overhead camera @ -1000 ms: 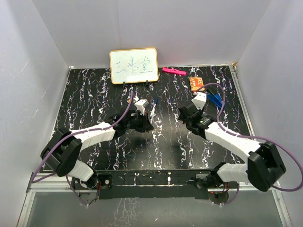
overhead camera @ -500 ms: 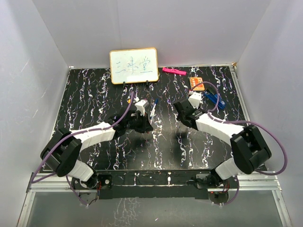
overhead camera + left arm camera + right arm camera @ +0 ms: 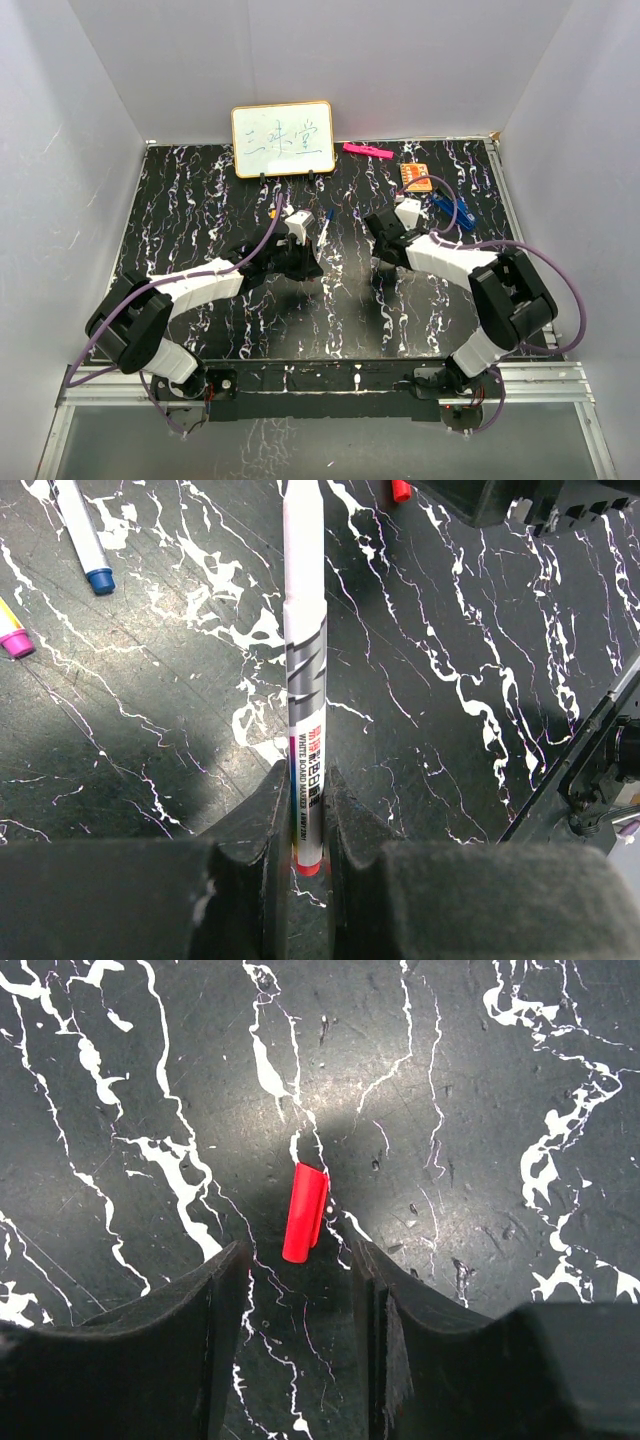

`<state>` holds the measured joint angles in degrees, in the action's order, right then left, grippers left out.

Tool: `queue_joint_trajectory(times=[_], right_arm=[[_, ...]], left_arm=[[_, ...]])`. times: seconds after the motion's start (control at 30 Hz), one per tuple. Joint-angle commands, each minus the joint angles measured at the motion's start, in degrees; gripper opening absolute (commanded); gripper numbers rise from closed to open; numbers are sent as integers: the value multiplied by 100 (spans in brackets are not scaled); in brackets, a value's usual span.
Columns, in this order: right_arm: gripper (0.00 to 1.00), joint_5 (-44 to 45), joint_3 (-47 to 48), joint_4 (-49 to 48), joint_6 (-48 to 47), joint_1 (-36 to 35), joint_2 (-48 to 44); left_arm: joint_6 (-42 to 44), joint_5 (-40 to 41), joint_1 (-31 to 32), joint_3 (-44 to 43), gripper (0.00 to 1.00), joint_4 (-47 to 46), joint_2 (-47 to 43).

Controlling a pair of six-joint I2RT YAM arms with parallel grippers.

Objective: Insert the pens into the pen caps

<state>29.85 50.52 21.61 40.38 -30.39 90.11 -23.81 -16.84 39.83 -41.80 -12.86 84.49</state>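
**Right jaws straddling red cap; left holding pen ready**

Left jaws: clamped shut on a white pen (image 3: 303,650), gripped near its red-plugged rear end. The pen runs straight out ahead of the jaws, and its tip end is off the top of the left wrist view.

Right jaws: about half open, holding nothing. The red cap (image 3: 304,1212) lies flat on the worktop (image 3: 500,1080), centred in the gap and just ahead of the fingertips (image 3: 215,1290). Neither finger touches it.

Key geometry: the cap's long axis runs nearly along the fingers, with a slight tilt, so closing would squeeze it across the narrow width. I can't tell which end is the mouth; the jaws sit low above the worktop.

The right arm is much nearer the cap. From the left jaws, the cap is ahead and slightly right of the pen line.

My read: the cap pick is pending. The jaws probably need to move a touch further forward so the pads cover the cap body. Risk: a small round cap could roll or squirt out.

A blue-tipped pen (image 3: 85,540) lies ahead-left of the left jaws. No tray or holder is in view; the parts lie loose.
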Motion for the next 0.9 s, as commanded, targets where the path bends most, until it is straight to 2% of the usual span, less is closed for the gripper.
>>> queue_joint_trajectory(times=[0.0,0.87], right_arm=[[42,13,362,-288,-71,25,184],[37,-257,491,-492,-246,299,777]], left_arm=[[33,-12,7,-5,0,-85,-236],[-23,-56,7,56,0,-181,-143]])
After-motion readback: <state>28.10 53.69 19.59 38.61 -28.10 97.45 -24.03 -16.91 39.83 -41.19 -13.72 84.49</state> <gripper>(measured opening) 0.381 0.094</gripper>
